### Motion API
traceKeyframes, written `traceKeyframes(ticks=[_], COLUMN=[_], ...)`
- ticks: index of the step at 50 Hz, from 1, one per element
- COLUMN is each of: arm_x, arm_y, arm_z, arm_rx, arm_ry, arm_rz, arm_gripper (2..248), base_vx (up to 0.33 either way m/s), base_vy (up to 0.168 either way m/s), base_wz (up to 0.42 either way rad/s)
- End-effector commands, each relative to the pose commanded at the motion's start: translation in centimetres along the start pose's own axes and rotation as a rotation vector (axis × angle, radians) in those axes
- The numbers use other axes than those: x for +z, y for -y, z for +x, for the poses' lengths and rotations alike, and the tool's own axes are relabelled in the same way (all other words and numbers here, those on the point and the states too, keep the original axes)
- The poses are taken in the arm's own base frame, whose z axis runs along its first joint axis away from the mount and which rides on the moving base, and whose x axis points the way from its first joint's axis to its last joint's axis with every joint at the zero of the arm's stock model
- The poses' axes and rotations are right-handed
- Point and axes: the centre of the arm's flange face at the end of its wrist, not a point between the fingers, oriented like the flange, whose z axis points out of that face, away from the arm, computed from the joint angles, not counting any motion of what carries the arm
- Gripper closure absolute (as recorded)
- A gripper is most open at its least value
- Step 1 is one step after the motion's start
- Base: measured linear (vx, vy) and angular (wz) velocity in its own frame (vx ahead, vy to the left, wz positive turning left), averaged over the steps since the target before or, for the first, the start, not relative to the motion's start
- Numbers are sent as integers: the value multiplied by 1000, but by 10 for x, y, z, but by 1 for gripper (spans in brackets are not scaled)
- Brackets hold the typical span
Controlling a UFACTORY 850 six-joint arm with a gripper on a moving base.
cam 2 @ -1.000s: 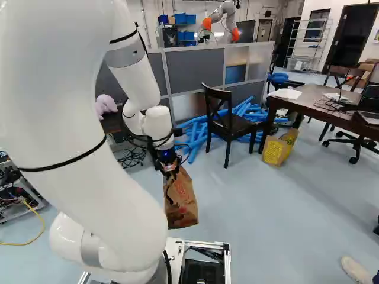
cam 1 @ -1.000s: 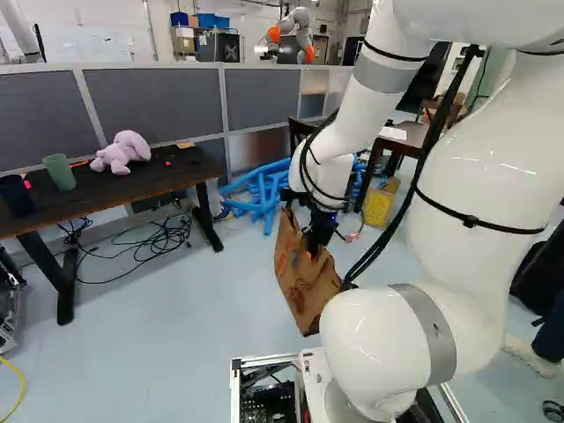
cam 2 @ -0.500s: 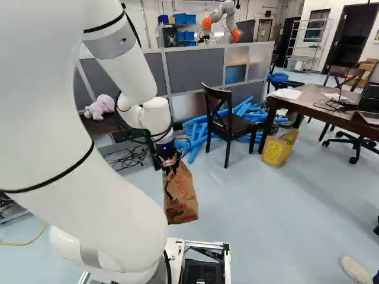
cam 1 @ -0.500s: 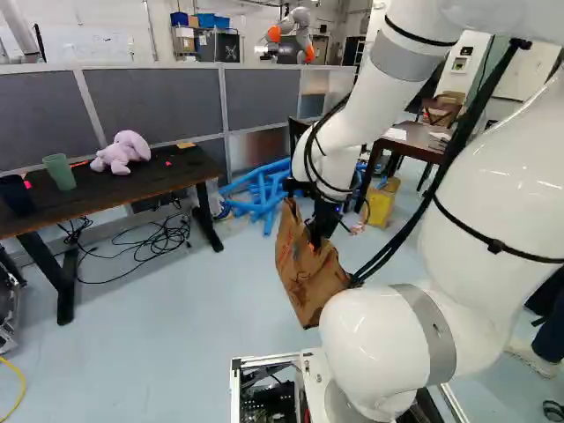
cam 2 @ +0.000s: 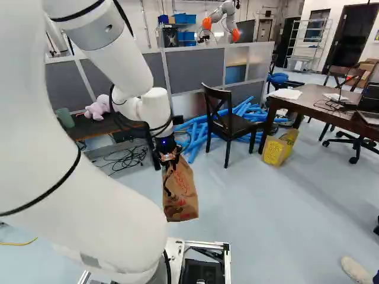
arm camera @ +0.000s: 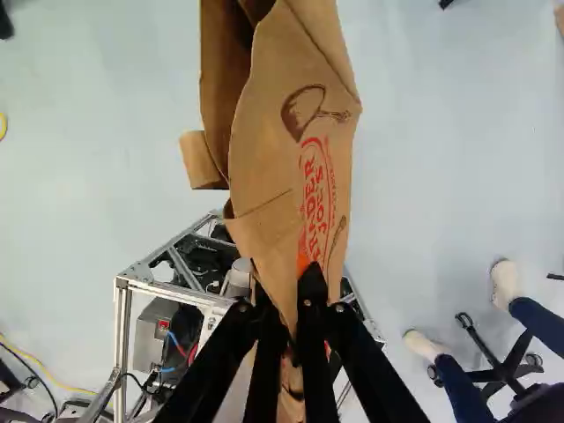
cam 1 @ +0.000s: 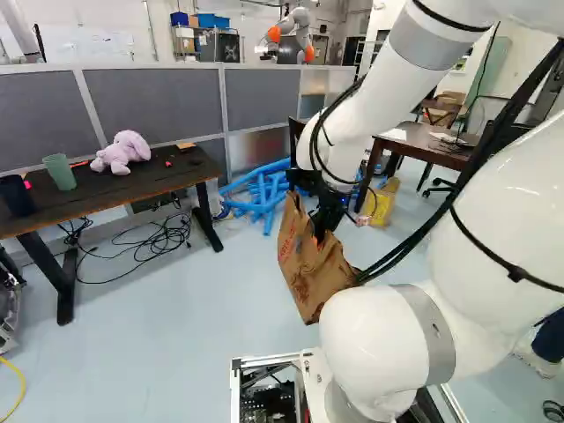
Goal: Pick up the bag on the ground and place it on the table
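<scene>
Brown paper bag up on the gripper, hanging on the robot's side of the chair, well short of it! Both fingers are pinched together on the paper, one on each face, a narrow gathered strip between them. And the bag looks clear of the floor, though how high is hard to call.

Now, how does it handle? It's creased and floppy, likely light, perhaps empty; we can't see inside. Thin paper like that grips well enough but could tear or fold if it's snatched or squeezed hard. Up at the mouth, where the layers bunch, is the place to hold it, and that's roughly where the pinch sits. The loose lower end may well swing, so smooth and steady, please!

Two places to land it: the low table to the left of the chair, with a plush toy and a cup on it, or the desk to the chair's right. Either way, the judgement here is pick-up done, placing to come: raise the bottom edge above the tabletop first, then across.
</scene>
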Motion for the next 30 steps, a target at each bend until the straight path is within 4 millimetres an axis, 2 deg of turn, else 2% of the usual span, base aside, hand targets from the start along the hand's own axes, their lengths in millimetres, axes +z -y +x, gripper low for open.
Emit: traceKeyframes(ticks=[30], arm_x=[-44], arm_y=[-14], arm_z=[0], arm_rx=[43], arm_ry=[7], arm_rz=[3], arm_gripper=[225], base_vx=[0], base_vy=[0], base_wz=[0])
